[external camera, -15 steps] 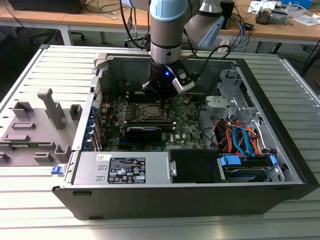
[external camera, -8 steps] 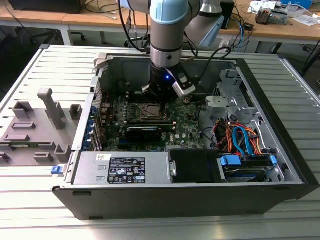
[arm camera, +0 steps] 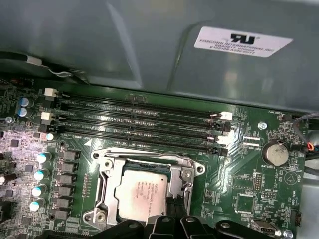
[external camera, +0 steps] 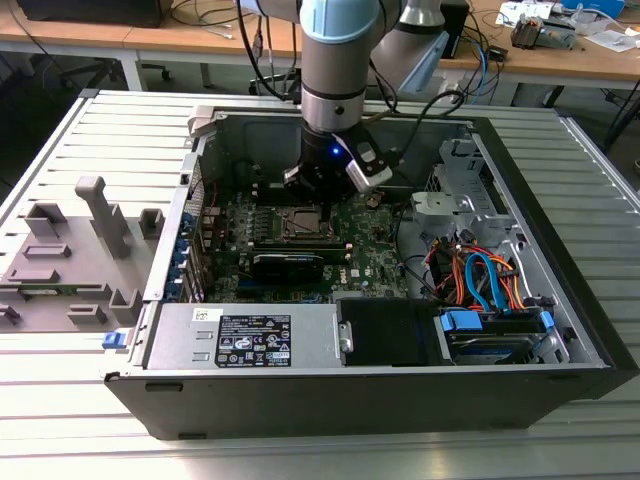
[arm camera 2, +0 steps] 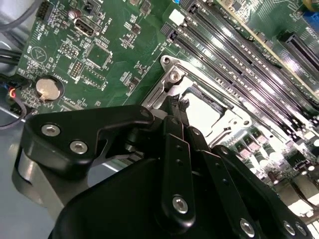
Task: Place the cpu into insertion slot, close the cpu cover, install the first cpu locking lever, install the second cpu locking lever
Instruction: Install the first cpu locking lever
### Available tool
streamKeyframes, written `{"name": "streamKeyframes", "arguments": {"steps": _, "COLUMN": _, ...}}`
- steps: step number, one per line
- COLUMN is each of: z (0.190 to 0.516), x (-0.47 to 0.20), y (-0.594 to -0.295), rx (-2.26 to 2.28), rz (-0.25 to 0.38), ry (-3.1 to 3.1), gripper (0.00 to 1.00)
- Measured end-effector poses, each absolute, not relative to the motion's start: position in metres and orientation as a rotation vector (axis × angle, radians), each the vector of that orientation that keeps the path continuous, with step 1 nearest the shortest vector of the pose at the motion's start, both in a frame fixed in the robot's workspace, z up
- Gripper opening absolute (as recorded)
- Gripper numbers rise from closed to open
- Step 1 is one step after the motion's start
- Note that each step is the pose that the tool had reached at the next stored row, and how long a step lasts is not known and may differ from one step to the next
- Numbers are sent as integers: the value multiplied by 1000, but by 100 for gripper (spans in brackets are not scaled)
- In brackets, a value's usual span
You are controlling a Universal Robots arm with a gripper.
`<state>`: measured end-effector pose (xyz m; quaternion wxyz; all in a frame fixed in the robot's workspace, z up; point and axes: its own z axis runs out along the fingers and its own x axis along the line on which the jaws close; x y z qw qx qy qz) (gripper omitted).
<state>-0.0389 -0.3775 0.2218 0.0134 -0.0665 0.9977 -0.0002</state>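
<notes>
The tool [arm camera 2: 178,107] sits low over the motherboard [arm camera: 239,199] inside the open computer case [external camera: 560,330], its fingertips [arm camera 2: 174,103] drawn nearly together at the edge of the insertion slot [arm camera: 102,164]; they pinch nothing. Directly beneath and just ahead of the tool, the cpu [arm camera: 142,194] lies flat in the slot, with the cpu cover [arm camera: 185,175] framing it. Memory slots [arm camera: 139,122] run beyond.
</notes>
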Motion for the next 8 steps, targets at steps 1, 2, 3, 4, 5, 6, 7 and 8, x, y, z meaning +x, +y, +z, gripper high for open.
{"name": "streamKeyframes", "arguments": {"steps": 1, "z": 224, "x": -39, "y": -378, "rx": -207, "rz": 0, "ry": 3108, "gripper": 11}}
{"name": "streamKeyframes", "arguments": {"steps": 2, "z": 226, "x": -39, "y": -378, "rx": -207, "rz": 0, "ry": 3108, "gripper": 11}}
{"name": "streamKeyframes", "arguments": {"steps": 3, "z": 228, "x": -39, "y": -378, "rx": -207, "rz": 0, "ry": 3108, "gripper": 11}}
{"name": "streamKeyframes", "arguments": {"steps": 4, "z": 229, "x": -39, "y": -378, "rx": -207, "rz": 0, "ry": 3108, "gripper": 11}}
{"name": "streamKeyframes", "arguments": {"steps": 5, "z": 230, "x": -39, "y": -378, "rx": -207, "rz": 0, "ry": 3108, "gripper": 11}}
{"name": "streamKeyframes", "arguments": {"steps": 6, "z": 231, "x": -39, "y": -378, "rx": -207, "rz": 0, "ry": 3108, "gripper": 11}}
{"name": "streamKeyframes", "arguments": {"steps": 7, "z": 234, "x": -39, "y": -378, "rx": -207, "rz": 0, "ry": 3108, "gripper": 11}}
{"name": "streamKeyframes", "arguments": {"steps": 8, "z": 236, "x": -39, "y": -378, "rx": -207, "rz": 1, "ry": 3108, "gripper": 11}}
